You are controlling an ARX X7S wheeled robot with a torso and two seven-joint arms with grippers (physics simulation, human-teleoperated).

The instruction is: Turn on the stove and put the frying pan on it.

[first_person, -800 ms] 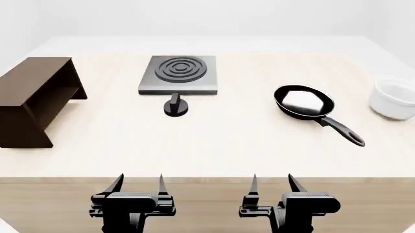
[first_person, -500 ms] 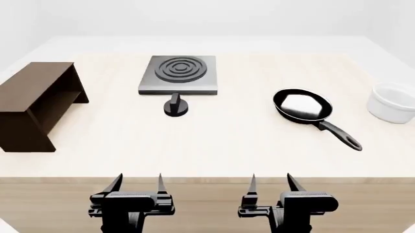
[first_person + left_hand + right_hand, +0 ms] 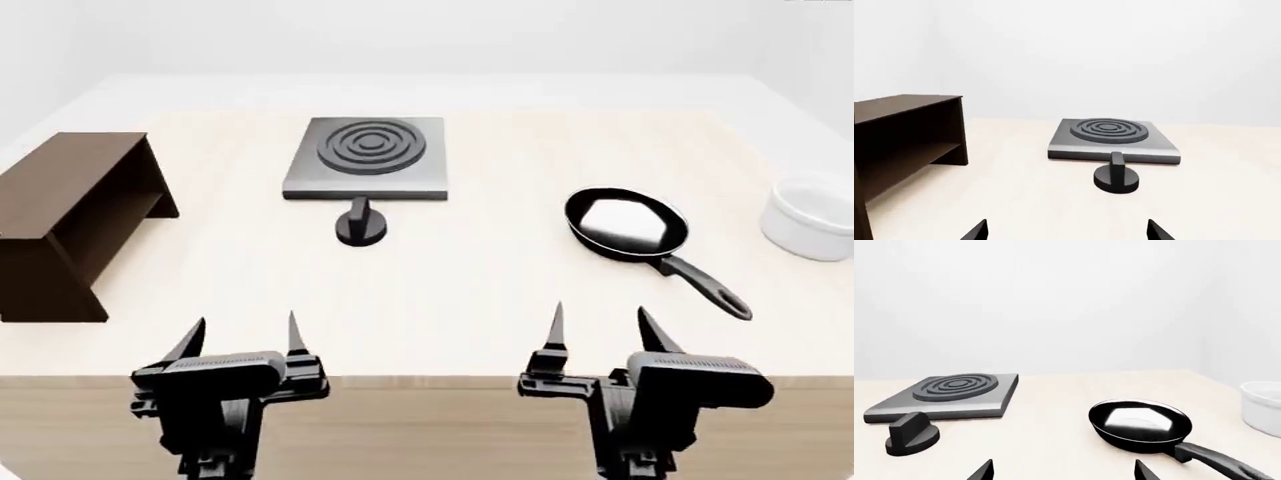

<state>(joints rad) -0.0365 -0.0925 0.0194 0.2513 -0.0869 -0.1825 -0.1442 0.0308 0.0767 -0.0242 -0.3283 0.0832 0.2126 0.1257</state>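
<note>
The grey stove plate (image 3: pixel 366 157) with a dark ring burner lies at the table's far middle. Its round black knob (image 3: pixel 360 227) stands just in front of it. The black frying pan (image 3: pixel 626 224) lies to the right, its long handle (image 3: pixel 707 286) pointing toward the near right. My left gripper (image 3: pixel 243 340) is open and empty over the near table edge. My right gripper (image 3: pixel 601 330) is open and empty, near of the pan. The left wrist view shows the stove (image 3: pixel 1113 140) and knob (image 3: pixel 1116 175). The right wrist view shows the pan (image 3: pixel 1141 425), stove (image 3: pixel 947 396) and knob (image 3: pixel 911 432).
A brown wooden shelf (image 3: pixel 67 215) stands at the left side of the table. A white bowl (image 3: pixel 811 214) sits at the far right, beyond the pan. The light wooden table (image 3: pixel 454 290) ends in a front edge just under both grippers.
Both grippers have moved forward over the table's near edge and apart, left going left and right going right. The head view has shifted slightly. The objects lie where they were.
</note>
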